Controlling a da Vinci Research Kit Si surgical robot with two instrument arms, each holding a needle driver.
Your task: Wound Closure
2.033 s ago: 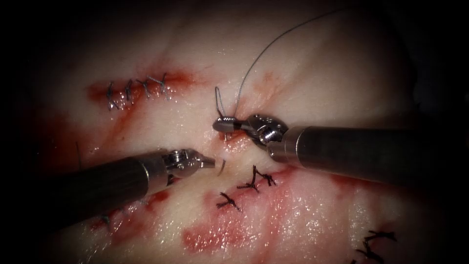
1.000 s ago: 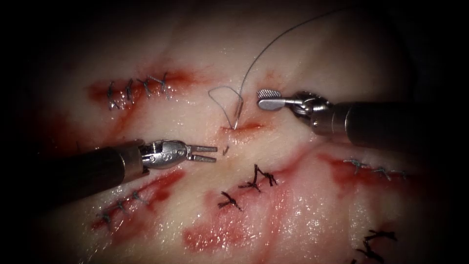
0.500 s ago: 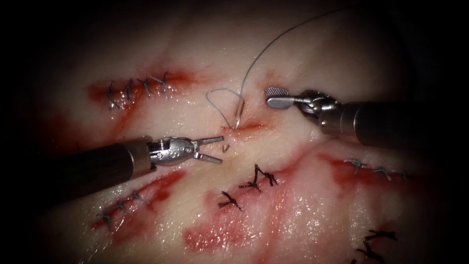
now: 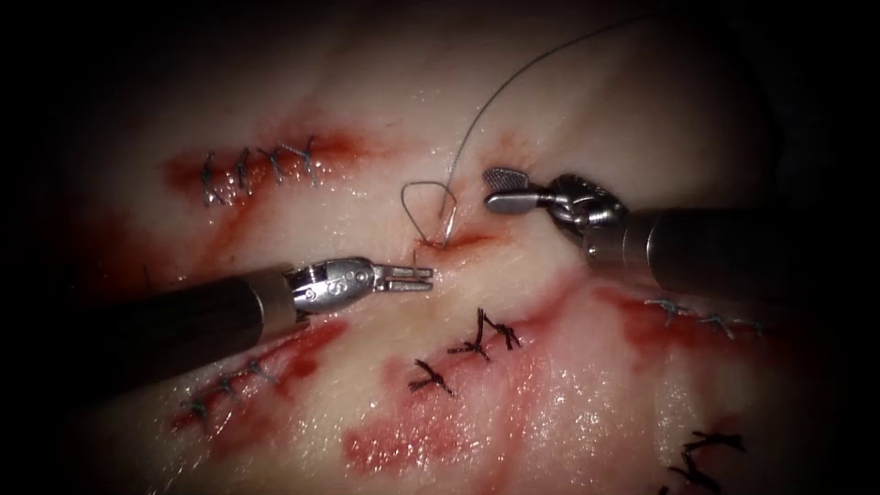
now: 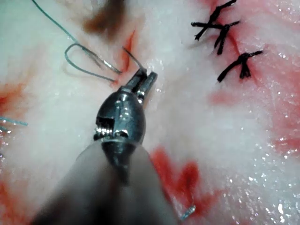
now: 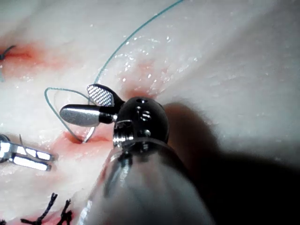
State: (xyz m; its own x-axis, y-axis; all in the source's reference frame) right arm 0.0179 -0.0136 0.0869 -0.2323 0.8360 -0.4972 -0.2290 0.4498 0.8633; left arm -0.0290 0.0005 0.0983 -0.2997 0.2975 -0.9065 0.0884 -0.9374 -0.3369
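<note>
Now the left tool (image 4: 417, 277) has closed on the needle (image 4: 421, 268) tip emerging just below the cut (image 4: 454, 241), its body still in the tissue (image 4: 568, 385), while the right tool (image 4: 506, 191), jaws apart and empty, hovers beside the thread (image 4: 477, 124) above the cut.

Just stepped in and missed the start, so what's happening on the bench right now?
Two needle drivers are closing a cut in the tissue. The left tool has its jaws closed on the tip end of the needle, where it pokes out of the tissue on the near edge of the cut; most of the curve is buried. The right tool sits to the right of the cut with jaws open, holding nothing. The thread loops beside the cut and trails away upward.
</note>
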